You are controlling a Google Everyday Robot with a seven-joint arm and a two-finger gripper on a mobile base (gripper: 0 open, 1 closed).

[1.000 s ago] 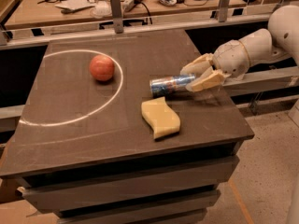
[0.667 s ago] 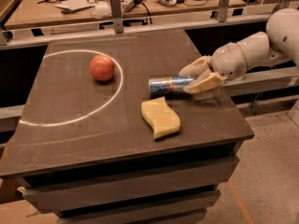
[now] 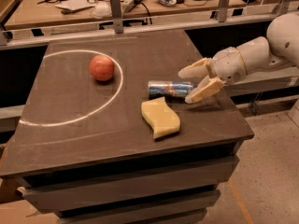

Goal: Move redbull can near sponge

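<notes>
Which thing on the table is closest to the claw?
The slim blue-and-silver metal can on its side; its right end lies inside the open claw. The yellow foam sponge and orange ball sit farther left.

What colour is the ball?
The ball is orange-red, clearest in the camera view. The gripper is open at the end of the can.

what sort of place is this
Probably a robotics lab or workshop: a cluttered workbench behind, a chalk arc on the dark table, and the open gripper at the redbull can.
</notes>
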